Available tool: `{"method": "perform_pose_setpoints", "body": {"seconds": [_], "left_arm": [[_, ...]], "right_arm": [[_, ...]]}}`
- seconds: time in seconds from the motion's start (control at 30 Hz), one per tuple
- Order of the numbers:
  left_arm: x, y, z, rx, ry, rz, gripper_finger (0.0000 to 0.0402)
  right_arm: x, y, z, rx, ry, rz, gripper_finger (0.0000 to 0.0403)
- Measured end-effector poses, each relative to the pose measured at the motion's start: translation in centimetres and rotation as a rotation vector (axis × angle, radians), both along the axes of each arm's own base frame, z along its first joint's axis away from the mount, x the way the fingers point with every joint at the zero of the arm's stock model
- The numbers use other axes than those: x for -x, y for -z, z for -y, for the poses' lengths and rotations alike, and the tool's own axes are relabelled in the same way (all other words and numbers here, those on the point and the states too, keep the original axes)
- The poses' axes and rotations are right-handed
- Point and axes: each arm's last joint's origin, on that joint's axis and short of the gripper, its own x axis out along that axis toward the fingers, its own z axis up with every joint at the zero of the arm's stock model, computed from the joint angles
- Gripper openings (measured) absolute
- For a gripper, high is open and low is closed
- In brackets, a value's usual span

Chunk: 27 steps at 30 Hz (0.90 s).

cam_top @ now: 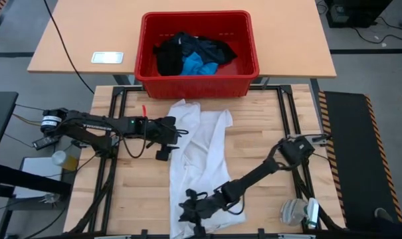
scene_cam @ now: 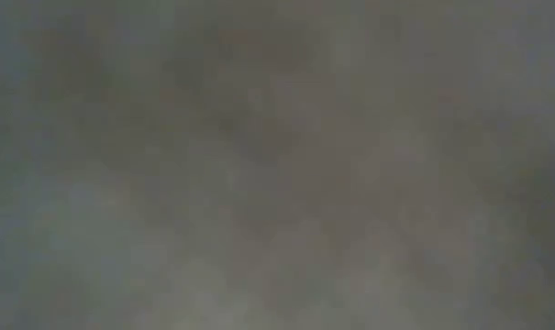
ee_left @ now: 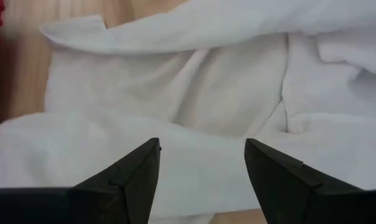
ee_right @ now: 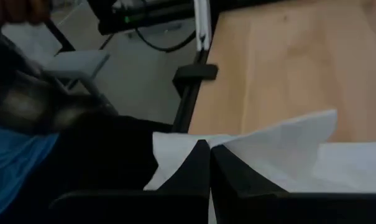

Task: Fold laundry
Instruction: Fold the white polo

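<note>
Your white shirt [cam_top: 199, 156] lies lengthwise down the middle of the table [cam_top: 267, 139], its top close to the far edge beside the red crate [cam_top: 197, 83] and its hem hanging at the near edge. The other laundry — black garments [cam_top: 171, 56] and a blue piece [cam_top: 199, 65] — sits in the crate, untouched.

Your right gripper [cam_top: 191, 216] is at the near edge, jaws together and pinching the shirt's hem (the right wrist view shows a white corner [ee_right: 281, 143] poking up just past the closed fingertips). Your left gripper [cam_top: 169, 129] hovers at the shirt's left side, near the far half, jaws apart with nothing between them; its wrist view looks down at a slant onto rumpled white cloth [ee_left: 175, 93].

The step in hand looks like spreading the shirt flat before the first fold. To do it well, bring the left jaws down on the side seam or sleeve edge, not the loose middle, so you catch one layer cleanly. Close fully before you pull. Then draw the two grips apart gently — enough tension to take out the wrinkles, not enough to drag the hem off the near edge. Keep the right pinch low to the table.

The low view shows nothing usable.
</note>
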Motion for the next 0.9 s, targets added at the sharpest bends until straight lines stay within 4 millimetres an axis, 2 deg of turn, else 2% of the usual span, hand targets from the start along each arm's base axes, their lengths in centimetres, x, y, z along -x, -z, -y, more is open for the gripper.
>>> {"method": "perform_pose_setpoints", "body": {"seconds": [0.1,0.2,0.37,0.5,0.57,0.63,0.8,0.9], "left_arm": [[0.0,0.0,0.0,-0.003,0.004,0.001,0.0237],[0.0,0.0,0.1,0.005,-0.001,0.006,0.0237],[0.0,0.0,0.6,0.029,0.022,0.002,0.0237],[0.0,-0.3,1.5,0.037,0.069,0.017,0.0237],[0.0,-0.3,1.8,0.039,0.083,0.017,0.0237],[0.1,-0.2,1.9,0.037,0.085,0.014,0.0237],[0.2,0.0,1.7,0.036,0.078,-0.015,0.0237],[0.3,0.0,1.8,0.028,0.088,-0.021,0.0237]], "right_arm": [[-0.4,0.5,0.0,0.006,-0.059,-0.010,0.0043],[-0.6,-0.9,0.5,-0.016,-0.071,-0.002,0.0107],[0.8,-5.0,1.5,0.000,-0.067,-0.058,0.0227],[3.1,-8.9,1.4,0.073,0.019,-0.046,0.0287],[3.2,-9.3,0.7,0.087,0.040,0.016,0.0303],[3.0,-8.8,0.4,0.057,-0.020,0.013,0.0311],[2.4,-8.1,0.1,-0.025,-0.081,0.006,0.0312],[2.8,-7.1,0.1,-0.015,-0.089,-0.084,0.0311]]}}
